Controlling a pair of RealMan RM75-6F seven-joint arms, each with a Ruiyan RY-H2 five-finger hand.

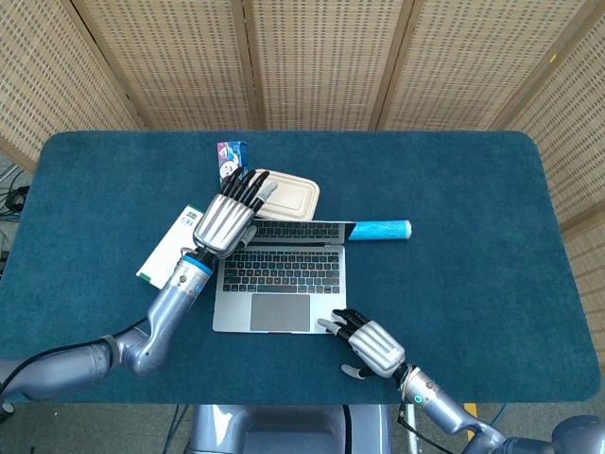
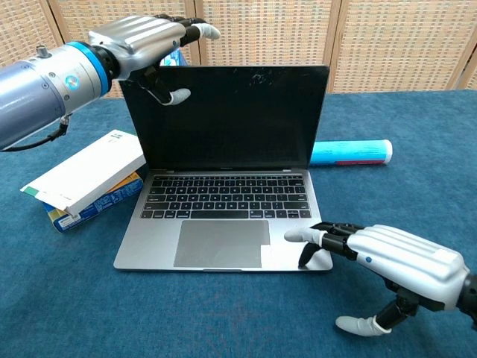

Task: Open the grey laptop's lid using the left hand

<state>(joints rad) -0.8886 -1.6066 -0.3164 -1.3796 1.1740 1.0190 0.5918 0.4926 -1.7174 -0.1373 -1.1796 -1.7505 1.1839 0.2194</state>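
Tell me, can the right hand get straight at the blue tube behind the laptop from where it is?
Probably not straight: the right hand rests on the laptop's front right corner, and the raised lid hides part of the blue tube. Swinging out around the laptop's right side looks unobstructed.

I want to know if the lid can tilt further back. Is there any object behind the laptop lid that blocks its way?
Possibly. The beige container and the blue tube lie just behind the lid, which stands about upright. The left hand is open at its top left corner. Whether they would touch it cannot be told.
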